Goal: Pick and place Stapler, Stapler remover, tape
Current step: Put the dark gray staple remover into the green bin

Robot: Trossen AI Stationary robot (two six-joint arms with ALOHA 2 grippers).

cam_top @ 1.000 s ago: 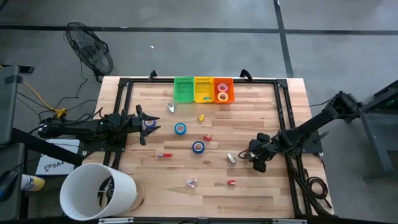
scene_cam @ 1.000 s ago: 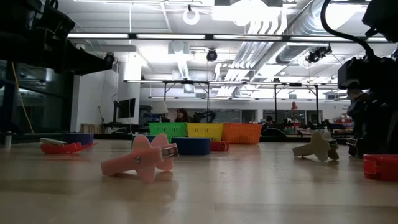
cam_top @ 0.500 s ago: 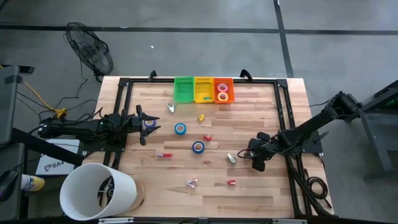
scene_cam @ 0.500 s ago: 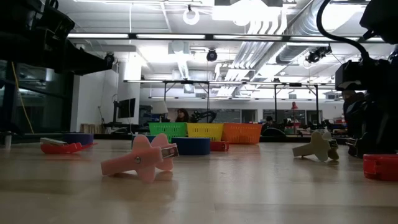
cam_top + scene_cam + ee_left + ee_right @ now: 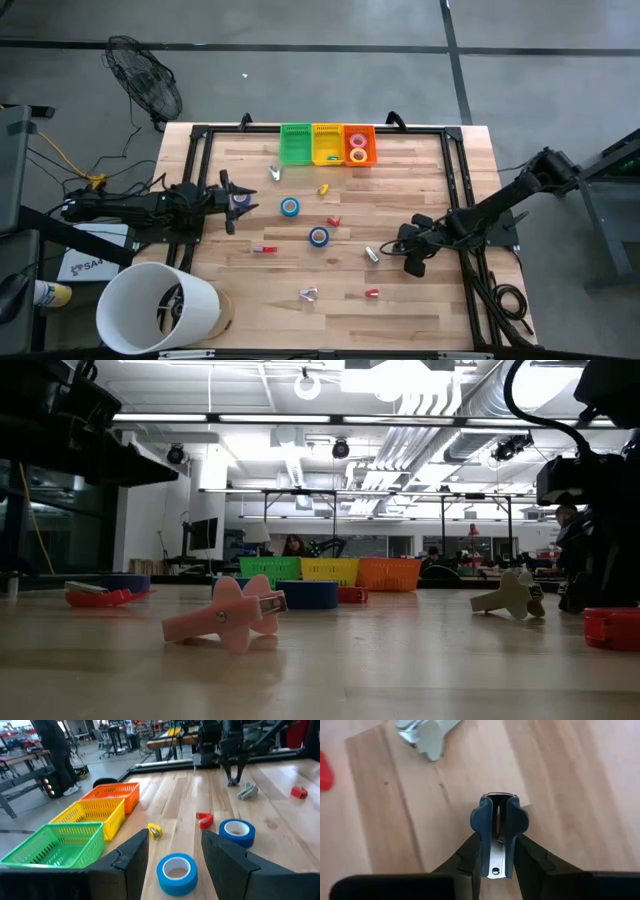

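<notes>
- Now, the right gripper [image 5: 412,258] is low on the right half of the table [image 5: 420,180], and its fingers [image 5: 470,855] are pressed against both sides of a dark blue staple remover [image 5: 497,820], which lies flat on the wood.
- The hold looks centred on the remover's body, so the arm should first confirm a firm pinch and only then lift straight up. A slanted pull could let the smooth plastic slide out.
- A grey staple remover [image 5: 371,254] lies near, toward the middle of the table, and a small red stapler [image 5: 371,293] a little farther. The lift should go upward before any sideways move, so that neither is pushed.
- The goal is probably one of three baskets at the far edge: green [image 5: 295,143], yellow [image 5: 327,143] and orange [image 5: 359,143]. The orange one already holds tape rolls [image 5: 358,148], so the remover likely belongs in another; which one cannot be told.
- The left gripper [image 5: 175,840] waits at the left side with its fingers spread and empty, facing a blue tape roll [image 5: 176,872] just ahead.
</notes>
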